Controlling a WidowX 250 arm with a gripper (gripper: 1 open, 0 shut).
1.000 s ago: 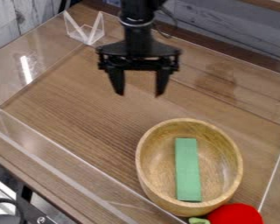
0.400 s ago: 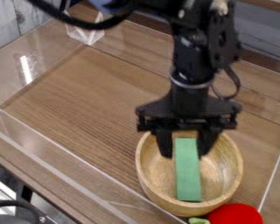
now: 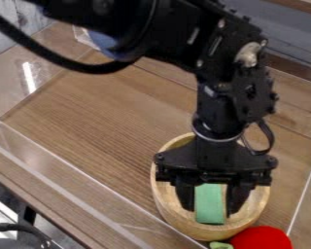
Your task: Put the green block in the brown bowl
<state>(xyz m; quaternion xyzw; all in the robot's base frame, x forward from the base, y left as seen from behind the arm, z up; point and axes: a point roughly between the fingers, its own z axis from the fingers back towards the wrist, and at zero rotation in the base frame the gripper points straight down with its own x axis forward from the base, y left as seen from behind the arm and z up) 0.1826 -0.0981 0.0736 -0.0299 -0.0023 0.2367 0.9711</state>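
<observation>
The brown bowl (image 3: 163, 173) stands on the wooden table at the front right. Inside it lies the green block (image 3: 212, 206), of which only the near end shows between the fingers. My gripper (image 3: 212, 198) reaches straight down into the bowl, one black finger on each long side of the block, still open. The block still looks low in the bowl. The arm above hides the far part of the bowl and the far end of the block.
A red round toy (image 3: 262, 239) lies just in front of the bowl at the bottom edge. Clear plastic walls (image 3: 67, 187) fence the table on the front and left sides. Bare wood (image 3: 93, 117) stretches left of the bowl.
The gripper swung from the back of the table to over the bowl and dropped into it, open around the green block. The block has not moved.
</observation>
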